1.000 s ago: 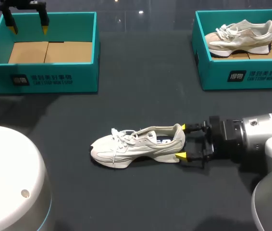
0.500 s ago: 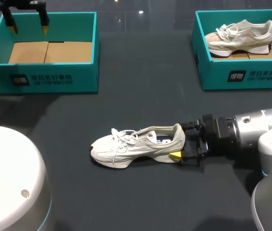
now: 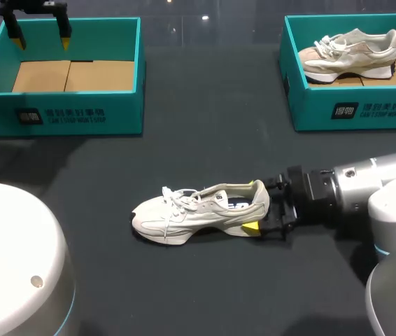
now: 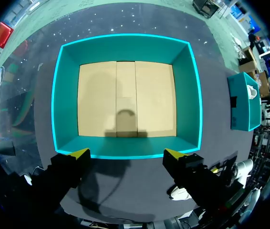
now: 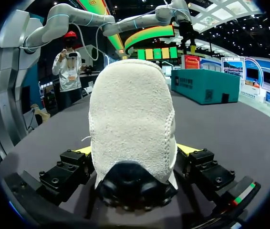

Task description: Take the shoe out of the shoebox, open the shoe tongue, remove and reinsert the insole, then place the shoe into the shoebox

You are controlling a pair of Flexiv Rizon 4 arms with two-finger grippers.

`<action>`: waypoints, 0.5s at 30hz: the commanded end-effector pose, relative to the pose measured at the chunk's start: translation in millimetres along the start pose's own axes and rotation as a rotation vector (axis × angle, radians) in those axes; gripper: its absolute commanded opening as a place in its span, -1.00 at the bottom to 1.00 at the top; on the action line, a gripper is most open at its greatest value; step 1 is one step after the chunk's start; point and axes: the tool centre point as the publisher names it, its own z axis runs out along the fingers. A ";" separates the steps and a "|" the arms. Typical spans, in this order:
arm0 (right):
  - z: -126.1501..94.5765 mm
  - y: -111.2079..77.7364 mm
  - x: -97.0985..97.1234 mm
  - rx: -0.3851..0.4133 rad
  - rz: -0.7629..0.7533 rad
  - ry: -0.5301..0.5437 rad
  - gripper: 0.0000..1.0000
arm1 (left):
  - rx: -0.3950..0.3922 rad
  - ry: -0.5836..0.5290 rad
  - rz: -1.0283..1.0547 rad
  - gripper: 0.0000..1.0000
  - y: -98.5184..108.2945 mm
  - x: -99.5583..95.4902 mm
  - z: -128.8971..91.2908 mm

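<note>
As the right tool (image 3: 255, 205) advanced, it straddled the shoe (image 3: 198, 210).

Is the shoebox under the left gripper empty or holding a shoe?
Empty: the shoebox shows only bare cardboard floor; the shoe lies on the table.

A dark bench (image 3: 205, 140) carries everything. At its far right corner stands a teal box (image 3: 366, 112) with black print on its near wall. Inside lies a pale sneaker (image 3: 352, 52), toe towards the middle of the bench, resting on a brown cardboard floor (image 3: 345, 81).
</note>
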 end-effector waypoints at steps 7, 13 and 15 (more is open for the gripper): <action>12.2 -2.8 2.1 -0.007 -0.002 0.011 1.00 | 0.000 0.000 0.000 1.00 -0.2 0.0 -0.2; 17.1 -1.3 2.2 -0.007 -0.008 0.019 1.00 | 0.000 0.000 0.000 1.00 -0.2 0.0 -0.2; 18.2 -1.2 1.9 -0.008 -0.009 0.023 1.00 | 0.000 0.000 0.000 1.00 -0.2 0.0 -0.2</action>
